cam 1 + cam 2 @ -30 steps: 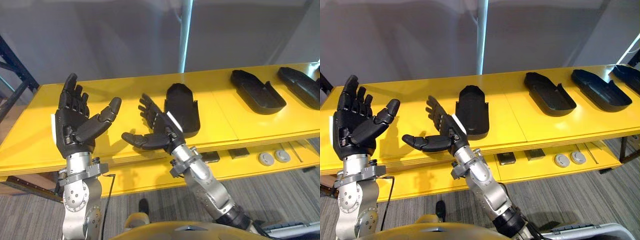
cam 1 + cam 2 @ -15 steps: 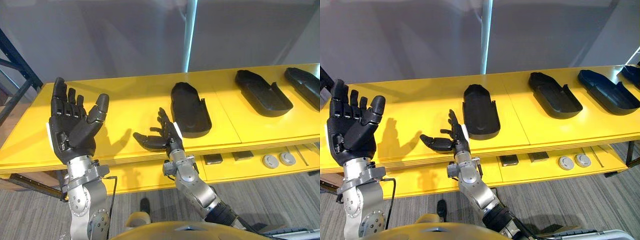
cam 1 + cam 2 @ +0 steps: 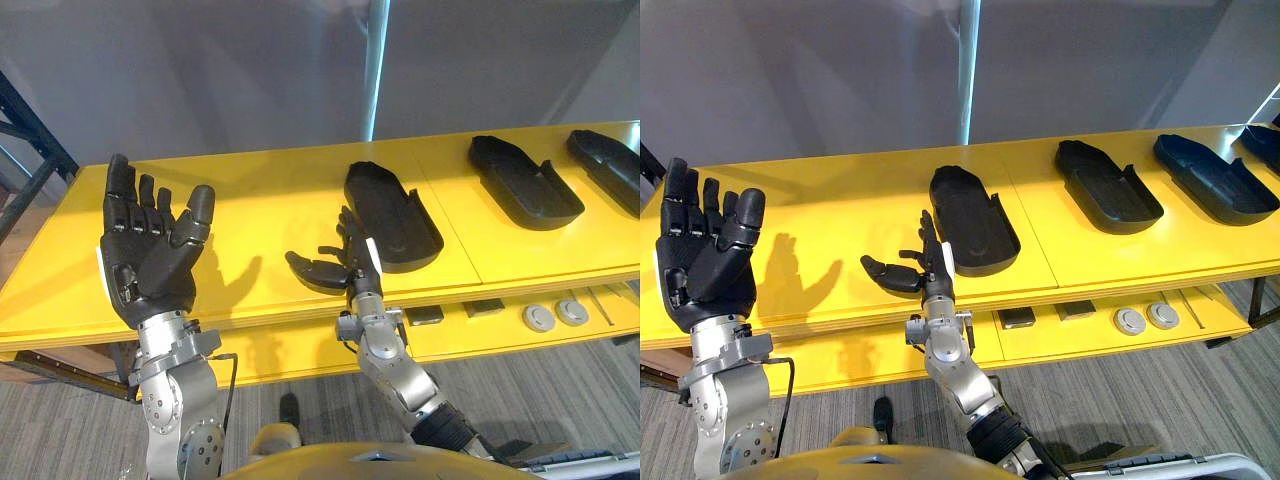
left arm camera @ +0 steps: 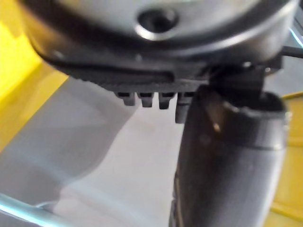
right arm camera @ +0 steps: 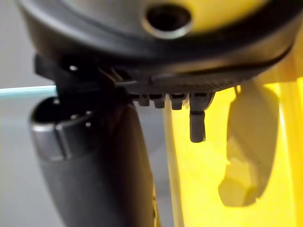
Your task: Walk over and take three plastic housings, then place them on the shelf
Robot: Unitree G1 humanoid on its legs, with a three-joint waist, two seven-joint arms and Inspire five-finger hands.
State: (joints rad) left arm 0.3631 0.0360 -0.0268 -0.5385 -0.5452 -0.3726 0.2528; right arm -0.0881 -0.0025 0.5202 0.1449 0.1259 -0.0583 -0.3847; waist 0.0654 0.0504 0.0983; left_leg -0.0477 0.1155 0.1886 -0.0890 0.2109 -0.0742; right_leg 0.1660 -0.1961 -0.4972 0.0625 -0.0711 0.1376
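left hand (image 3: 150,262) up close, raised with its palm to the camera, fingers spread wide and straight, nothing in it. right hand (image 3: 343,268) sits lower at the front edge of the yellow table (image 3: 250,205), fingers straight, thumb stuck out sideways, empty too, fingertips just beside the near end of the nearest housing (image 3: 395,215). below the top, the lower shelf (image 3: 290,347) carries two small dark blocks (image 3: 426,316) and two round grey discs (image 3: 540,318). further along to the right lie the second housing (image 3: 525,182) and the third housing (image 3: 608,168), both black, hollow side up. grey wall (image 3: 200,70) behind.
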